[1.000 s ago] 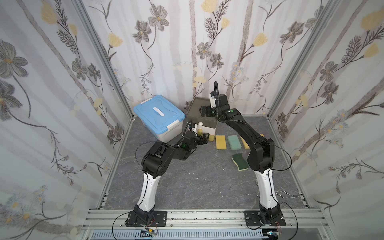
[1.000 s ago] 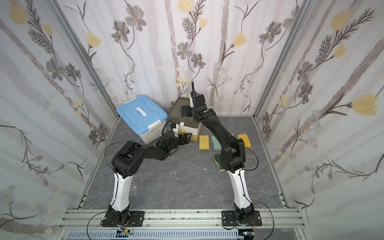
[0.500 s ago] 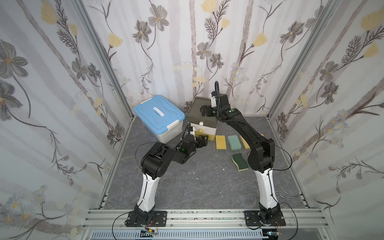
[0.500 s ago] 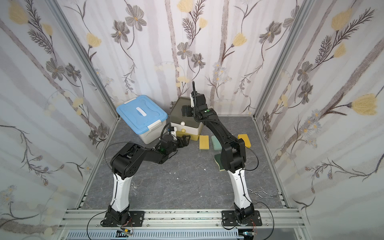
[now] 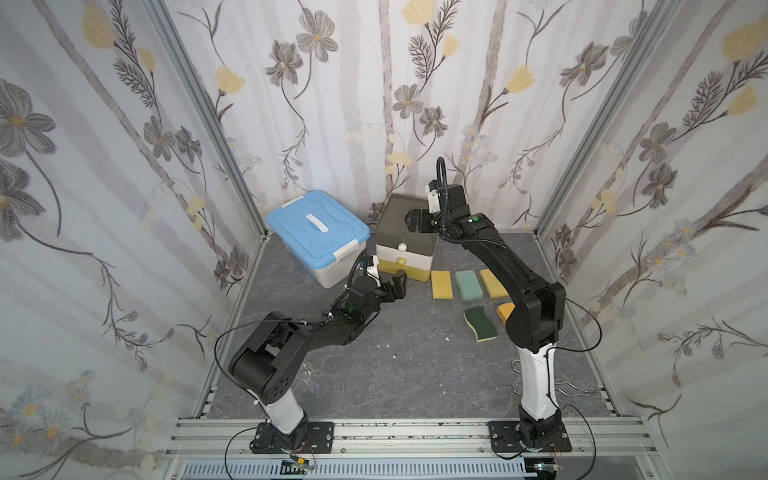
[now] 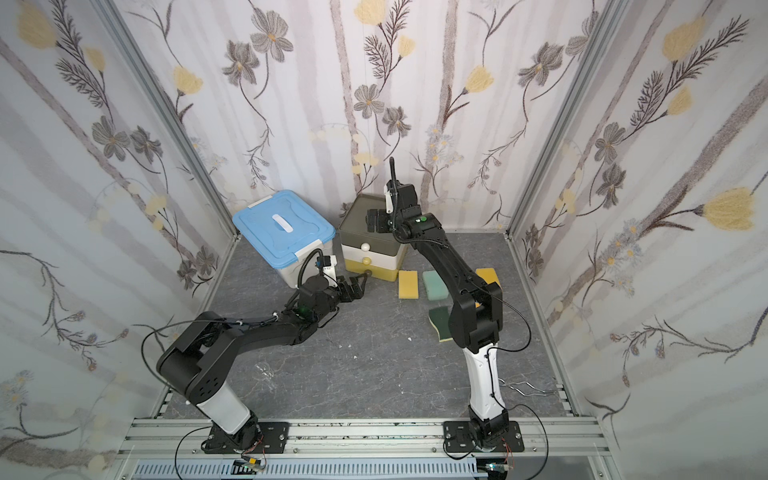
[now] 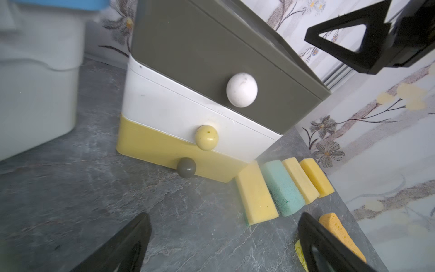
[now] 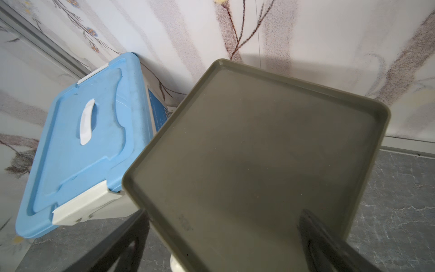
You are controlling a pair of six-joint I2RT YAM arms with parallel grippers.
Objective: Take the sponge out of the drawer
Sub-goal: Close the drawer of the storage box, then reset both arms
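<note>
Our left hand [image 5: 395, 286] was low over the table [image 5: 395, 365]. Its two fingers were spread wide apart, with nothing between them. Right in front of it, close but not touching, was the little grey knob [image 7: 186, 167] on the yellow bottom drawer [image 7: 150, 146]. We were drawing the open hand back, away from the drawers.

Above that drawer sat a white drawer [image 7: 164, 106] with a yellow knob [image 7: 206, 137]. On top of that was a dark grey drawer [image 7: 188, 47] with a white knob [image 7: 242, 90]. All three were shut, and we think the sponge we wanted was already out. It had to be one of those on the table, and we could not tell which.

Our right hand [image 5: 412, 219] hung just over the flat top [image 8: 259, 153] of the drawer box [image 5: 415, 253]. Its fingers were wide apart too, and it held nothing. We could not tell if it touched the top. We guess it had been there to press the drawer box down, so it would not slide when a drawer got pulled.

Off to the right of the left hand, sponges lay on the table. There was a yellow sponge [image 7: 256, 195] just beside the bottom drawer's corner, then a blue-green sponge [image 7: 283, 188]. A green sponge [image 5: 480, 324] lay nearer our side. They lay beside the drawers, not in front, so a drawer could slide out freely.

To the left of both hands, right beside the drawer box, stood a big box [image 5: 318, 226] with its blue lid on.
</note>
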